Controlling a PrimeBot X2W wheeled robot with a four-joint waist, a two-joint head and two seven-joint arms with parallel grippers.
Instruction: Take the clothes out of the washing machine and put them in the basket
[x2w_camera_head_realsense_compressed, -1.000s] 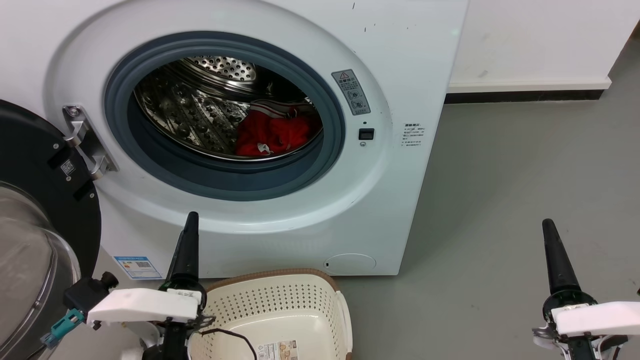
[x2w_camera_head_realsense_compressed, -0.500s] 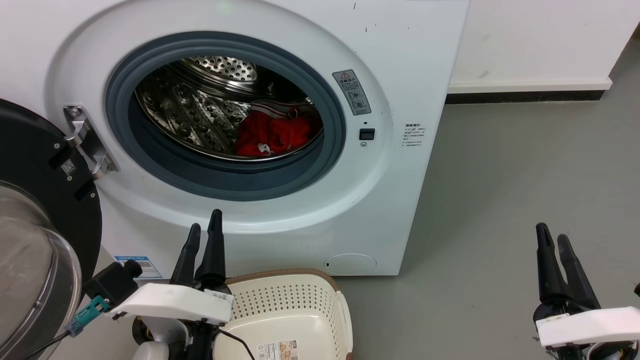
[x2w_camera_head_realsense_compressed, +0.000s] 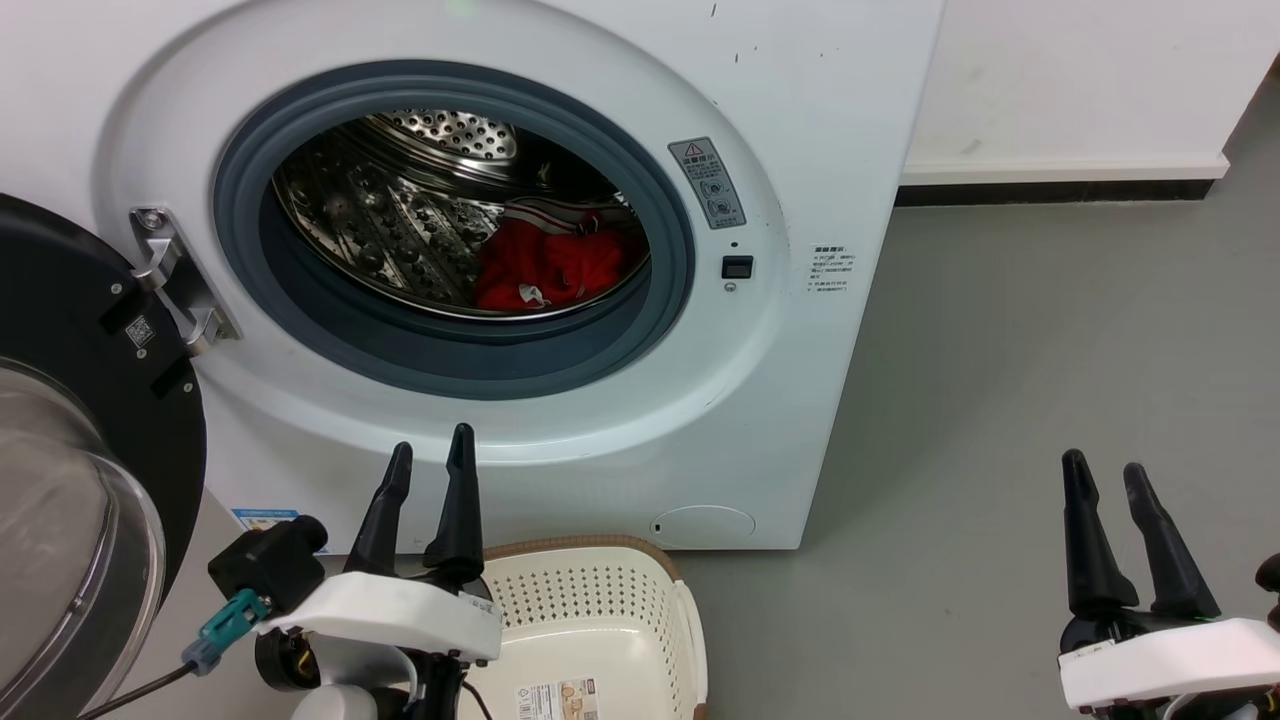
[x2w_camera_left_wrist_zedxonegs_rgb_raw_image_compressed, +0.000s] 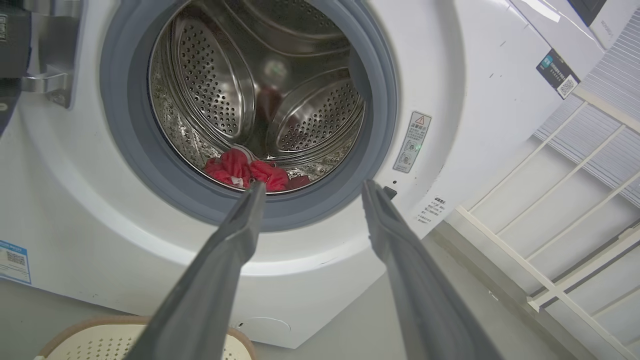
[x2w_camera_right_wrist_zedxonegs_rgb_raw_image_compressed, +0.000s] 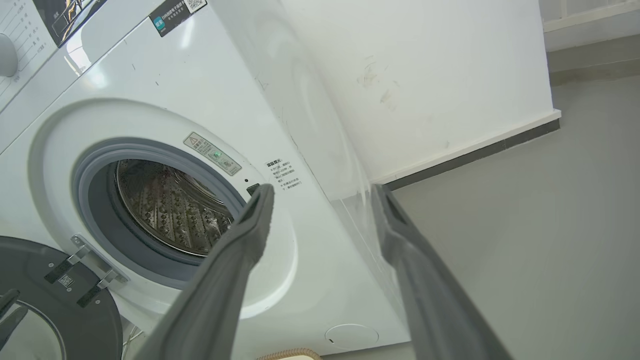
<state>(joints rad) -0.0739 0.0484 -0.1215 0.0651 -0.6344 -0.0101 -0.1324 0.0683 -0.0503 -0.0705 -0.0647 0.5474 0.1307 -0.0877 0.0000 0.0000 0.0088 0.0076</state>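
The white washing machine stands with its black-framed glass door swung open to the left. Red clothes lie bunched at the bottom right of the steel drum, and they are seen again as clothes past my left fingers. The cream basket sits on the floor just below the porthole. My left gripper is open and empty above the basket's left rim, in front of the washer. My right gripper is open and empty over the grey floor, right of the machine.
Grey floor spreads to the right of the washer, ending at a white wall with a dark baseboard. A cable with a teal plug hangs at my left wrist. A white railing runs to the right in the left wrist view.
Both grippers have stayed open and turned, so their fingers now show side by side. The left gripper moved right and slightly forward over the basket's edge; the right one turned clearly.
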